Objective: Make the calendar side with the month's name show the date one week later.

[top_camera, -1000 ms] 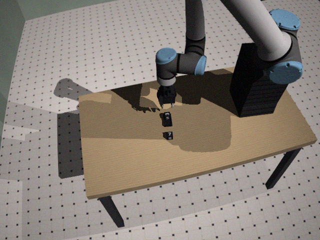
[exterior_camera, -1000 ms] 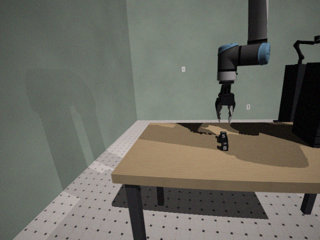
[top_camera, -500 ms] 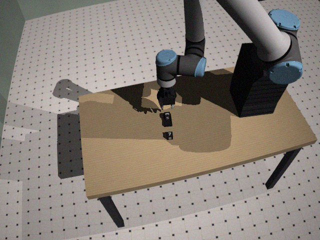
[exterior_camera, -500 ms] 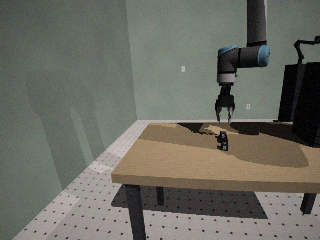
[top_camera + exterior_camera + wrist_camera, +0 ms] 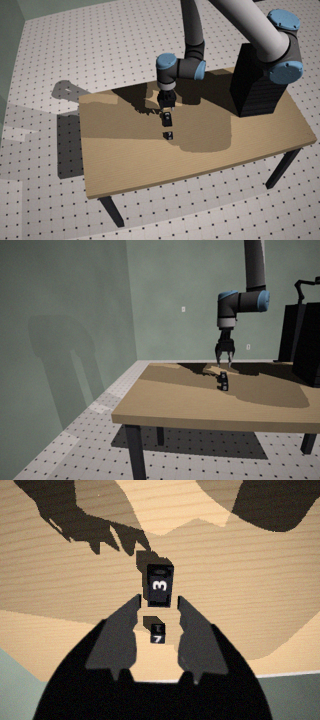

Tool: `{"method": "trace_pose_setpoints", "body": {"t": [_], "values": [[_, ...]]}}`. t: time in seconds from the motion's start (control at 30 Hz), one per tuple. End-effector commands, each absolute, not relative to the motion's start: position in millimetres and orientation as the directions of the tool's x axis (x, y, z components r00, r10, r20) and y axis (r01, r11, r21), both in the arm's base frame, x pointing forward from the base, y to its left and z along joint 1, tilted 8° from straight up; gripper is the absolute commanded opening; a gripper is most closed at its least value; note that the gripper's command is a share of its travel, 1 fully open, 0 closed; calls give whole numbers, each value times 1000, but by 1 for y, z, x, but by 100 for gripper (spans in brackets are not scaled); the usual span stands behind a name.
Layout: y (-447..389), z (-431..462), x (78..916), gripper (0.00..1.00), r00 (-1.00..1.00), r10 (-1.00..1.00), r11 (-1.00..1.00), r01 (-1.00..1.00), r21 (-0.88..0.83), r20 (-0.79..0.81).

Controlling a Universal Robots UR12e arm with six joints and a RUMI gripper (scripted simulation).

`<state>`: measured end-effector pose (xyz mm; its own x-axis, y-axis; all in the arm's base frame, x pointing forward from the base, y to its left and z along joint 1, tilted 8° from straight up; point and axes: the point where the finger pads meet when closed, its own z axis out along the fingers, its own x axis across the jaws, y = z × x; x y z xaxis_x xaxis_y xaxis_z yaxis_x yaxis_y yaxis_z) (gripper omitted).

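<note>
A small dark calendar tray (image 5: 166,124) (image 5: 221,381) stands near the middle of the table. One dark cube (image 5: 167,114) (image 5: 223,375) (image 5: 159,585) sits in it, with 3 on top and 5 on a side face. A second dark cube (image 5: 168,135) (image 5: 224,387) (image 5: 157,633) lies loose on the table just in front of the tray, with 7 on top and 8 on a side. My gripper (image 5: 166,109) (image 5: 223,366) (image 5: 159,596) hangs above the tray's rear end, pointing down. Its fingers are narrowed with a gap and hold nothing.
A tall black box (image 5: 254,85) (image 5: 307,343) stands on the table's back right corner, at the arm's base. The wooden table (image 5: 144,165) (image 5: 196,407) has open edges on all sides.
</note>
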<state>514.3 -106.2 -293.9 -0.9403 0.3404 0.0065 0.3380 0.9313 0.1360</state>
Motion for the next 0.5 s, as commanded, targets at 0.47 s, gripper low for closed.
{"method": "trace_pose_setpoints", "body": {"t": [0.47], "values": [[-105,-312,515,29,-940,340,931,338,136,5]]}}
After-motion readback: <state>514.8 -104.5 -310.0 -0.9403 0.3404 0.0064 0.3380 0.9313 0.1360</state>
